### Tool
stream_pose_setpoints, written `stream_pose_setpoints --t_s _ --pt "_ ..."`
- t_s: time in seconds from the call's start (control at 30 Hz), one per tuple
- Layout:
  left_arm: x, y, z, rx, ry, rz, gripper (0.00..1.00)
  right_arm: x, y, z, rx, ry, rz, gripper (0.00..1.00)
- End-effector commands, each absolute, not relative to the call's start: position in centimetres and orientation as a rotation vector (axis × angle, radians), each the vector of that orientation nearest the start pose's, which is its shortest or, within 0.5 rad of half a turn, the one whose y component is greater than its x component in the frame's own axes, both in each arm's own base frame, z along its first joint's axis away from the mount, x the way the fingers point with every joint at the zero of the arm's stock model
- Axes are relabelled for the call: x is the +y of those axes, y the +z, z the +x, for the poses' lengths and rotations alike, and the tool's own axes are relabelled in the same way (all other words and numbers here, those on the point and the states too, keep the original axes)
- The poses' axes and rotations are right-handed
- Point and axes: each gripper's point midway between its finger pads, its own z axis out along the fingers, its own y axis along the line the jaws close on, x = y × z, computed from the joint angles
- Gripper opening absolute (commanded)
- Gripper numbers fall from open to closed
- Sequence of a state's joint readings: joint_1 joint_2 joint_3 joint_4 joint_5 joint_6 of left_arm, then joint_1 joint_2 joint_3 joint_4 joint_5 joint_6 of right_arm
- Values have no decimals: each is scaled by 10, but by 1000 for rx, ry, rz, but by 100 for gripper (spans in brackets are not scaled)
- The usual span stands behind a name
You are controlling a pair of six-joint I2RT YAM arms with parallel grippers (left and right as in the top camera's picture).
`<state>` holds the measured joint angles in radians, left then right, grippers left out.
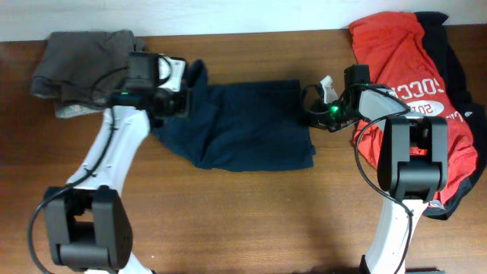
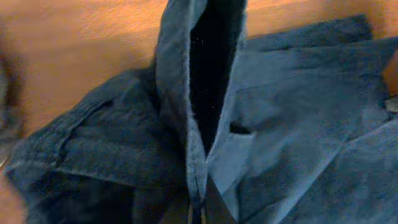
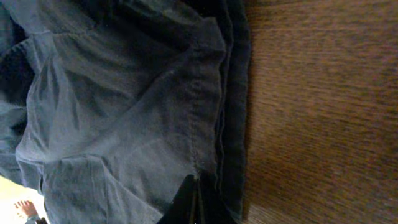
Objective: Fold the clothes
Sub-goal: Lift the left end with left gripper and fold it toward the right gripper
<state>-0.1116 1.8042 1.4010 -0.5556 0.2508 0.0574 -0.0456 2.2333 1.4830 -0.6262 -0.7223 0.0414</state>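
Observation:
The dark navy shorts (image 1: 243,125) lie spread in the middle of the brown table. My left gripper (image 1: 186,97) is shut on the shorts' left edge; in the left wrist view a pinched, raised fold (image 2: 199,93) runs up from the fingertips (image 2: 198,214). My right gripper (image 1: 313,114) is shut on the shorts' right edge; in the right wrist view the fingertips (image 3: 196,205) clamp the hemmed cloth (image 3: 124,99) beside bare wood. A red jersey with white lettering (image 1: 403,68) lies at the far right over a black garment (image 1: 456,61). A grey-brown garment (image 1: 80,61) lies at the far left.
The right arm reaches from the front right. The left arm (image 1: 106,160) reaches from the front left. The back edge of the table (image 1: 243,32) meets a white wall. Bare wood (image 1: 251,221) shows in front of the shorts.

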Motion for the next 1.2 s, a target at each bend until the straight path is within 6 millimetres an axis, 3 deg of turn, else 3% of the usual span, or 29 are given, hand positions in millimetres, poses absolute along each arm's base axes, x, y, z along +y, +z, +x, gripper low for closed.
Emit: stream_pose_setpoints --t_s 0.0,0.17,0.5,0.87,1.17 --pt "-136 158 464 2408 -340 382 1 81 -55 429 2929 849 49 4" --pt "-174 168 466 2333 -297 443 1 81 -56 428 2933 850 51 4" --pt "-240 183 459 2210 -384 545 1 82 -56 428 2934 851 51 4" --pt "-312 161 453 2156 -511 576 1 81 -56 427 2938 851 49 4" --pt "-361 147 435 2114 -585 654 0 81 -56 427 2939 851 49 4"
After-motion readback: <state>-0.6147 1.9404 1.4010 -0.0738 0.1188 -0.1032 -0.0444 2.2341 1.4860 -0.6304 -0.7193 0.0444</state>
